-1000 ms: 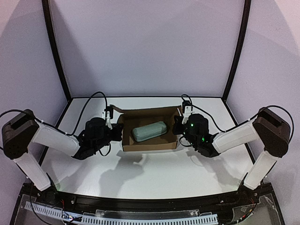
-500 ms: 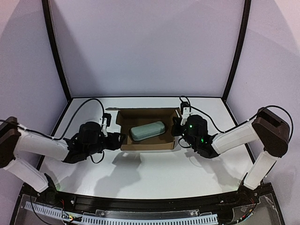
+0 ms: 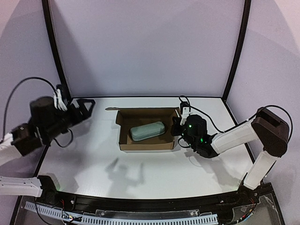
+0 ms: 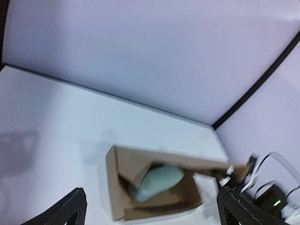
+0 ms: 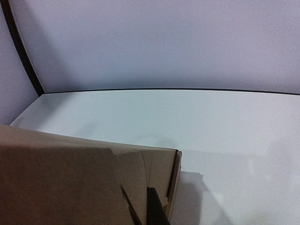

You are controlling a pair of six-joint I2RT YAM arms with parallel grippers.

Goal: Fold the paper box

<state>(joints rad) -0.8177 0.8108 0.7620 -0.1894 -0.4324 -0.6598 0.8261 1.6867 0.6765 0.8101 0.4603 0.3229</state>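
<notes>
Paper box (image 3: 146, 136) sits at the middle of the white table (image 3: 140, 173). It stands as an open-topped tray of plain brown corrugated cardboard with four walls upright. A thin flap edge runs along its far side and projects a little past the far-left corner. In the left wrist view (image 4: 154, 187) an inner panel leans loosely inside the left end. A pale grey-green case (image 3: 148, 131) lies inside on the box floor, its long axis running left to right and slightly skewed.

Right gripper (image 3: 177, 125) is at the right end wall of the box and clamped on it. One dark finger (image 5: 152, 208) shows against the cardboard, and the other is partly hidden behind the panel. Left gripper (image 3: 83, 110) is raised at the far left, well apart from the box. Its jaws are spread wide and hold nothing.

The table surface is matt white with a black line along its far edge. Pale lilac walls (image 3: 145, 47) enclose the far side and both flanks. Black curved posts (image 3: 54, 51) rise at the two far corners.
</notes>
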